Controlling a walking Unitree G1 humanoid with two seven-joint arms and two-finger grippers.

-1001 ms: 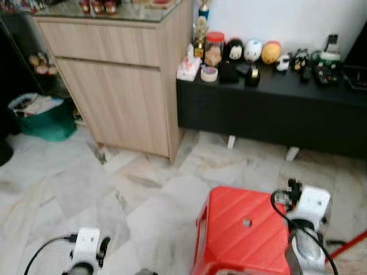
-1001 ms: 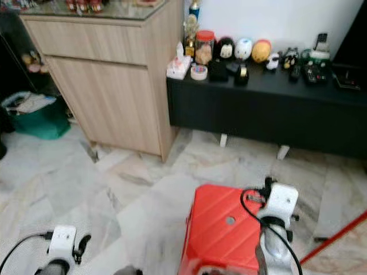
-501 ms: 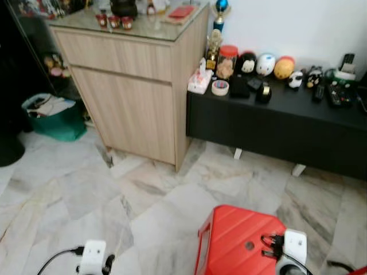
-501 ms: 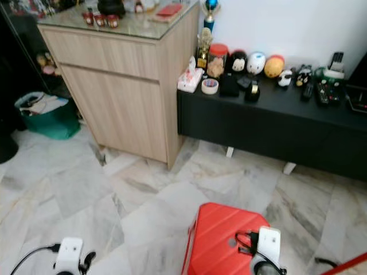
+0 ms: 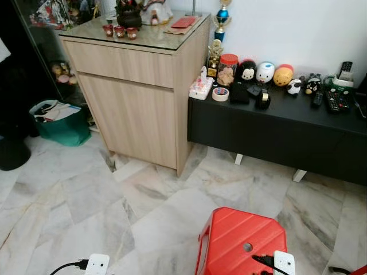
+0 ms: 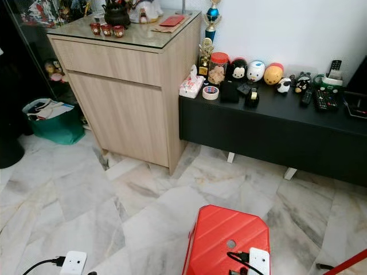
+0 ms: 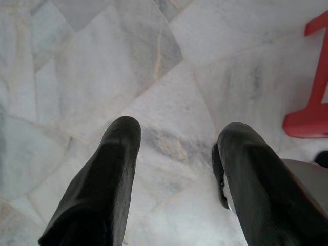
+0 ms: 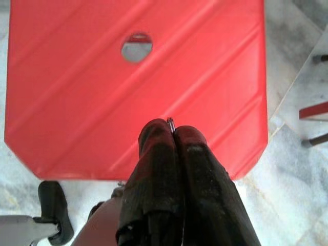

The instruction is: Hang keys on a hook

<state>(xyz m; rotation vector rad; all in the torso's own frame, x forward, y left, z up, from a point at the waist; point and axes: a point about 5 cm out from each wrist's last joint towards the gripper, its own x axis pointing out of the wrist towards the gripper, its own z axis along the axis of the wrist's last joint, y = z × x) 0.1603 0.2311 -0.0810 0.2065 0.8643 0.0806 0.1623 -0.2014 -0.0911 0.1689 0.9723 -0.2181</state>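
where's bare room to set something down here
Bare marble floor lies between the wooden cabinet, the green bag and the red stool, whose top is also bare. The black bench is crowded along its back with jars and figurines; its front edge is free.

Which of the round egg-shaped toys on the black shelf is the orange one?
The orange toy is the rightmost of three. The black-and-white toy and pale toy sit to its left.

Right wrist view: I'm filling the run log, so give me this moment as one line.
right gripper: fingers shut on a small metal ring, above red stool | left gripper: fingers open, over marble floor
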